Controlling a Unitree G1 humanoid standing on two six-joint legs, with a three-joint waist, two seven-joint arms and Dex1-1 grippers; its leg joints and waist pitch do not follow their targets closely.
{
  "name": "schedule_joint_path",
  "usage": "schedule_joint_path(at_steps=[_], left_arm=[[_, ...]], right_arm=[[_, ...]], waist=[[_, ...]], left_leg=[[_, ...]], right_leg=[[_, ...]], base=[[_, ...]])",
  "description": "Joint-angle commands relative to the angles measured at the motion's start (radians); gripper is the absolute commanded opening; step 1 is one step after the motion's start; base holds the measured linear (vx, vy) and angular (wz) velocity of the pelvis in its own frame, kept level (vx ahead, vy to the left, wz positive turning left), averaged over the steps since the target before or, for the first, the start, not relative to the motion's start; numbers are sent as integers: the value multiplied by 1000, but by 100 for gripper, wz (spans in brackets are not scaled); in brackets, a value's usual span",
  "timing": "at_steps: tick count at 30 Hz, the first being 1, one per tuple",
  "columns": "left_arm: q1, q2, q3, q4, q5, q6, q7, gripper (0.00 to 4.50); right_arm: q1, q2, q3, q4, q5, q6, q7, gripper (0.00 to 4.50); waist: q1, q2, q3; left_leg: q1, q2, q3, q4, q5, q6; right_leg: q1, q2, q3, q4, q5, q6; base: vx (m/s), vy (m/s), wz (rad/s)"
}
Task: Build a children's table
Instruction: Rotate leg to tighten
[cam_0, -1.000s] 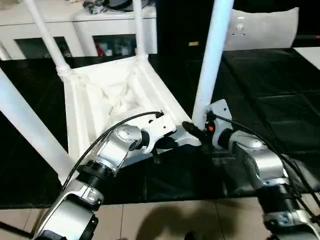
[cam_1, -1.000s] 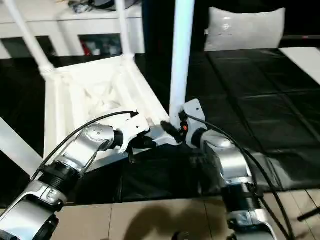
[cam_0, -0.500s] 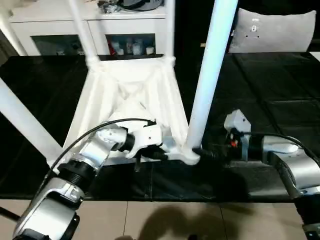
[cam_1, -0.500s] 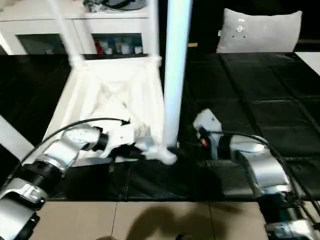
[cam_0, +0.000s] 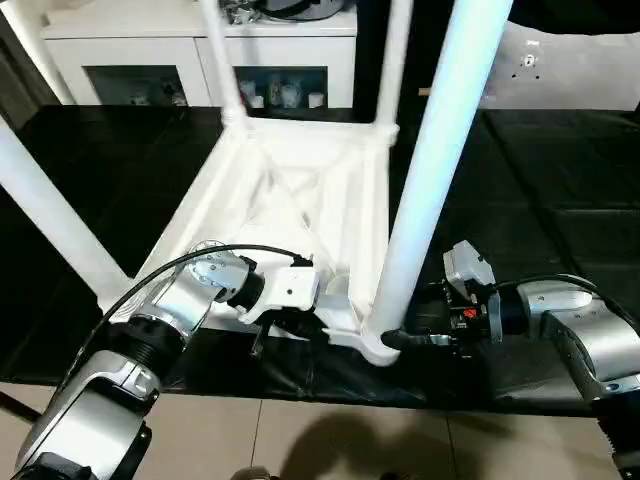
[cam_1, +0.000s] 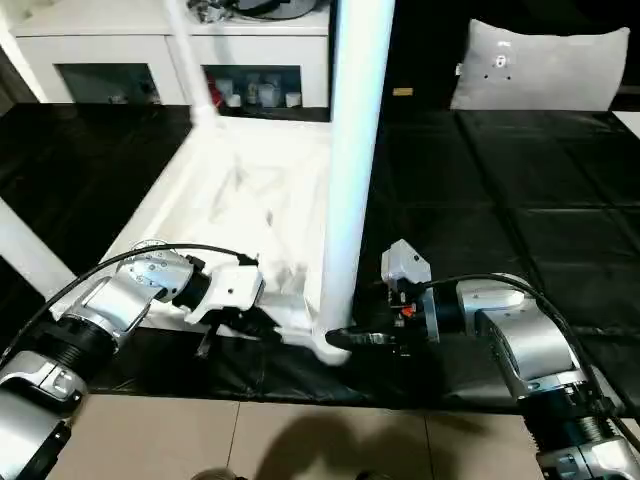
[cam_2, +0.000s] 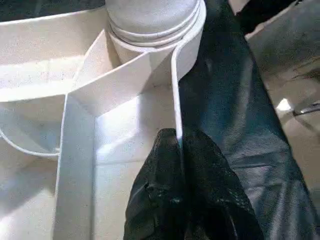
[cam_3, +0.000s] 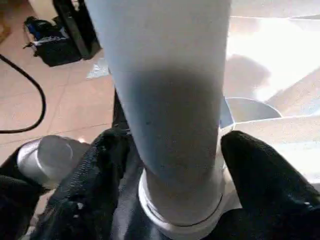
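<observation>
The white children's table (cam_0: 300, 190) lies upside down on a black mat, ribbed underside up, with all of its legs standing in the corner sockets. My left gripper (cam_0: 290, 325) is shut on the thin near rim of the table top, and its black fingers (cam_2: 165, 165) pinch that rim beside the near-right socket (cam_2: 152, 30). My right gripper (cam_0: 395, 340) reaches in from the right at the foot of the near-right leg (cam_0: 430, 180). Its two fingers (cam_3: 255, 175) sit on either side of that leg (cam_3: 170, 90), just above the socket.
The other legs rise at the far left (cam_0: 222, 60), far right (cam_0: 392, 60) and near left (cam_0: 50, 215). A white cabinet (cam_0: 150, 50) stands behind and a pale cushion (cam_1: 540, 70) at the back right. Tiled floor (cam_0: 330, 440) begins at the black mat's (cam_0: 560, 200) near edge.
The head view has swung, so the whole table sits differently in the picture. My right gripper has turned and drawn back to the right at the foot of the near-right leg. My left gripper stays on the rim.
</observation>
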Motion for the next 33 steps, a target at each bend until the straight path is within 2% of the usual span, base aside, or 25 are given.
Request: schedule_joint_path(at_steps=[1,6,12,13,17,20,21,24,25,26,27,30,31,32,33], left_arm=[[-6,1,-41,-14,10,-29,-46,0],[3,2,-45,-24,8,-35,-57,0],[9,-1,-41,-26,2,-31,-58,0],[13,-3,-38,-31,-5,-16,-55,0],[22,-11,-24,-55,-16,58,-30,0],[25,-33,3,-72,-18,131,40,0],[25,-45,15,-80,-18,169,74,0],[37,-95,43,-135,-5,297,199,0],[41,-105,47,-148,-3,323,224,0],[42,-117,53,-156,-2,346,248,0],[42,-135,60,-168,5,376,286,0],[34,-196,84,-180,31,448,413,0],[29,-211,88,-176,38,458,443,0],[24,-225,91,-174,46,467,472,0],[23,-227,91,-174,48,469,477,0]], right_arm=[[-3,-12,9,-12,8,3,15,302],[-2,-2,22,-7,6,10,17,253],[4,4,26,-23,19,30,14,209],[9,9,24,-31,25,38,6,202],[22,35,12,-49,30,55,-52,197],[10,90,-5,-22,-26,75,-209,197],[3,116,-13,-11,-48,85,-274,196],[-34,234,-48,20,-102,162,-518,195],[-42,256,-54,25,-111,179,-563,194],[-49,275,-59,30,-117,192,-599,194],[-60,301,-66,41,-132,207,-655,194],[-100,371,-78,100,-176,212,-798,194],[-109,384,-82,117,-179,196,-818,194],[-116,398,-89,132,-179,171,-835,194],[-117,402,-91,135,-179,165,-839,194]], waist=[[-3,-14,-80],[1,-17,-82],[2,-15,-81],[2,-13,-81],[-1,-13,-79],[-7,-14,-75],[-19,-15,-70],[-45,-15,-64],[-63,-14,-62],[-72,-12,-62],[-96,-6,-63],[-125,-6,-62],[-137,-10,-61],[-142,-2,-64],[-144,-1,-67]], left_leg=[[-3,27,7,-66,-121,95],[-4,26,8,-64,-105,95],[-4,26,8,-64,-104,96],[-4,27,8,-64,-105,94],[-3,26,8,-66,-113,85],[-2,22,9,-68,-133,70],[0,13,11,-68,-164,52],[-3,6,5,-68,-201,29],[-5,0,3,-64,-227,22],[-1,-2,2,-61,-243,20],[1,-3,-2,-57,-275,28],[-2,-3,-7,-55,-300,38],[3,-6,-7,-50,-310,41],[6,-4,-7,-50,-312,52],[4,0,-9,-53,-310,58]], right_leg=[[66,-60,57,-57,-323,-143],[66,-59,58,-54,-307,-143],[66,-59,58,-55,-313,-140],[66,-59,58,-55,-314,-139],[67,-58,57,-57,-325,-134],[64,-58,54,-64,-374,-121],[63,-55,48,-77,-457,-89],[65,-53,34,-91,-542,-46],[64,-50,24,-100,-576,-25],[63,-50,18,-104,-593,-16],[63,-50,6,-118,-614,11],[61,-47,-3,-122,-591,4],[57,-46,-10,-128,-602,10],[60,-52,-9,-130,-586,5],[62,-53,-8,-127,-565,-1]], base=[[0,0,0],[0,0,0],[0,0,0],[0,0,0],[0,0,0],[0,0,0],[0,0,0],[0,0,0],[0,0,0],[0,0,0],[0,0,0],[0,0,0],[0,0,0],[0,0,0],[0,0,0]])
